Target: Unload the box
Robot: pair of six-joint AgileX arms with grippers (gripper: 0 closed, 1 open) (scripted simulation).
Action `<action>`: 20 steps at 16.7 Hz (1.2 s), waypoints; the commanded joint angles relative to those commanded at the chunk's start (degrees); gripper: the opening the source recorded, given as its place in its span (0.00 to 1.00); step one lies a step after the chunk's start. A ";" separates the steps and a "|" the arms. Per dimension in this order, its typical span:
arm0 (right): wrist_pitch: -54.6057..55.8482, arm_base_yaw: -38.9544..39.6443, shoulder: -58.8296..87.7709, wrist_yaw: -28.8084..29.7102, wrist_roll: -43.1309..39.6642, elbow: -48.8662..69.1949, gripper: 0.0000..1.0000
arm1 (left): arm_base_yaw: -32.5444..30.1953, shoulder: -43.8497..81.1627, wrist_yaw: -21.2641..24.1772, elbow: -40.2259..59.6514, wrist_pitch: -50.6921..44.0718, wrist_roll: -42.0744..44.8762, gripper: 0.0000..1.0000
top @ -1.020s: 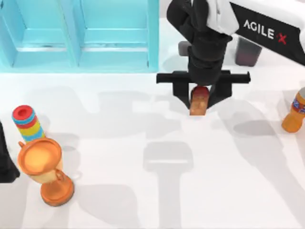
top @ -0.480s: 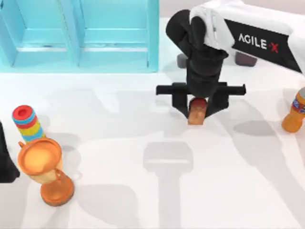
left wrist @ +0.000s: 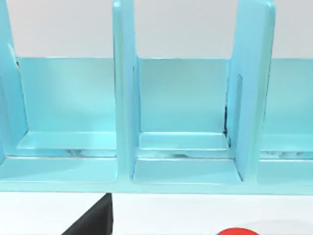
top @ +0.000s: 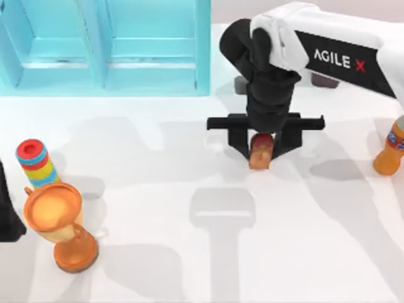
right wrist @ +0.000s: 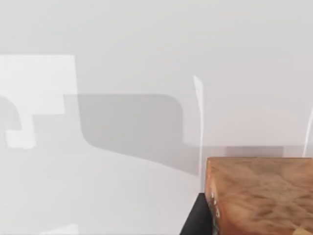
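Right gripper [top: 262,146] right of centre, just near side of blue box [top: 104,47], fingers clamped on brown box-shaped pack, partly red. Carry step of unloading in hand. Next: lower to bare table [top: 208,265], then release. Left arm [top: 7,211] parked at left edge.

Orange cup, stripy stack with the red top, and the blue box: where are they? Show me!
Orange cup [top: 53,208]: top view, inside of its bowl.
Stripy stack [top: 30,150]: top view, on its red top.
Blue box [top: 151,47]: top view, floor of a compartment; also [left wrist: 183,98]: left wrist view, back wall.
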 joint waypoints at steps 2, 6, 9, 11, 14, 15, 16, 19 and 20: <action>0.00 0.00 0.00 0.00 0.00 0.00 0.38 | 0.00 0.00 0.00 0.00 0.00 0.00 1.00; 0.00 0.00 0.00 0.00 0.00 0.00 0.68 | 0.00 0.00 0.00 0.00 0.00 0.00 1.00; 0.00 0.00 0.00 0.00 0.00 0.00 0.90 | 0.00 0.00 0.00 0.00 0.00 0.00 1.00; 0.00 0.00 0.00 0.00 0.00 0.00 1.00 | 0.00 0.00 0.00 0.00 0.00 0.00 1.00; 0.00 0.00 0.00 0.00 0.00 0.00 1.00 | 0.00 0.00 0.00 0.00 0.00 0.00 1.00; 0.00 0.00 0.00 0.00 0.00 0.00 1.00 | 0.00 0.00 0.00 0.00 0.00 0.00 1.00; 0.00 0.00 0.00 0.00 0.00 0.00 1.00 | 0.00 0.00 0.00 0.00 0.00 0.00 1.00; -0.01 -0.11 -0.01 0.00 0.00 0.01 1.00 | 0.00 0.00 0.00 0.00 0.00 0.00 1.00; -0.17 -0.11 -0.02 0.00 0.00 0.17 1.00 | 0.00 0.00 0.00 0.00 0.00 0.00 1.00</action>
